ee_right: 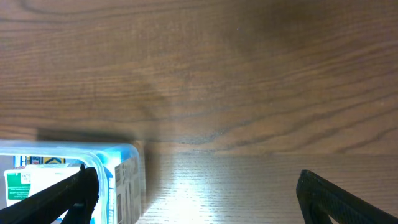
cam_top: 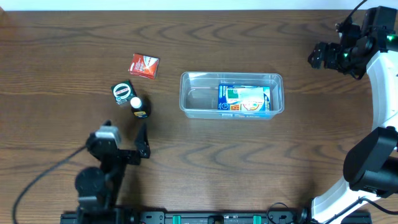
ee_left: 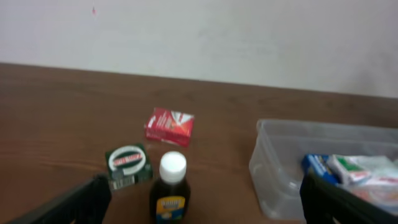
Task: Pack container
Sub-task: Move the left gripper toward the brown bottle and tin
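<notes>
A dark wood-grain bench (cam_top: 62, 37) ran up to a plain pale wall in the left wrist view. No writing on it could be read at this sharpness, only colours and shapes. A small red packet (cam_top: 143, 65) carried a white patch. A dark green item (cam_top: 123, 92) bore a white oval label crossed by a red band. Just beside it stood a dark bottle (cam_top: 139, 106) with a white cap and a yellow-and-blue label. The container (cam_top: 186, 93) was a clear plastic tub with rounded corners and a raised rim, its walls transparent enough for the bench grain to show through. It sat near the middle of the bench, a little right of centre and well apart from the three small items to its left. It stood upright with its open top facing up, and its long axis ran left to right in the overhead view, parallel to the far edge of the bench. Inside it, in the right half, lay a blue, white and green carton (cam_top: 244, 99) with red marks — its print was too blurred to make out. The left end effector (ee_left: 205, 186) hung near the bottle with its jaws spread wide and nothing between them. The right end effector (ee_right: 198, 180) was likewise wide open and empty — above bare bench off the container's right end.
</notes>
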You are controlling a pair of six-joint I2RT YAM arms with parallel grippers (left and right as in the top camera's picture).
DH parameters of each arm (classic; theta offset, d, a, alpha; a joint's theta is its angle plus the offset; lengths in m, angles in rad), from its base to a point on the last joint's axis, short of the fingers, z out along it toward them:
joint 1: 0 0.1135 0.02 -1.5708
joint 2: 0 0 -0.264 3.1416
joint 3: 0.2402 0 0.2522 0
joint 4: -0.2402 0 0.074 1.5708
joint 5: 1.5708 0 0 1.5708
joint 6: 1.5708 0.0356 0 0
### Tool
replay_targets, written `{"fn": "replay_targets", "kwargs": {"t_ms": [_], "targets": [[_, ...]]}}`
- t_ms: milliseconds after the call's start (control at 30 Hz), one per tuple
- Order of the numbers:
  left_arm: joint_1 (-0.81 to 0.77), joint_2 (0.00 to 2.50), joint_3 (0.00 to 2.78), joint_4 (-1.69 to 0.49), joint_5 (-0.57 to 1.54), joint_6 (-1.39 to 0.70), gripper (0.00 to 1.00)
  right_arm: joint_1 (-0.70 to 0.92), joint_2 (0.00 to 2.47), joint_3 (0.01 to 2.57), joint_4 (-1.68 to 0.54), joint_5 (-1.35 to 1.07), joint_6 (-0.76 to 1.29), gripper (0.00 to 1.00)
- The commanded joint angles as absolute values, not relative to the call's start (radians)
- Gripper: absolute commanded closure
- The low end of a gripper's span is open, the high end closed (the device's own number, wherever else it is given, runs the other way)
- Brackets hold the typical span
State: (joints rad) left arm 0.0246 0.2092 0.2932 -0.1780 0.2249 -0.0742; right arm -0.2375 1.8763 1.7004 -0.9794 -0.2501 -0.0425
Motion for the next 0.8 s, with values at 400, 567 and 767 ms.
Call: {"fn": "replay_targets", "kwargs": {"t_ms": [400, 567, 767], "targets": [[0.030, 1.292, 1.477, -0.908, 0.217, 0.058, 0.02, -0.242, 1.879, 1.704, -0.981, -0.250, -0.030, 0.01], [0.030, 1.469, 1.529, -0.814, 0.216, 0.099, 0.02, -0.242, 1.879, 1.704, -0.981, -0.250, -0.030, 0.01], [0.038, 1.623, 1.529, -0.655, 0.216, 0.073, 0.02, -0.242, 1.879, 1.704, -0.981, -0.250, -0.030, 0.01]]}}
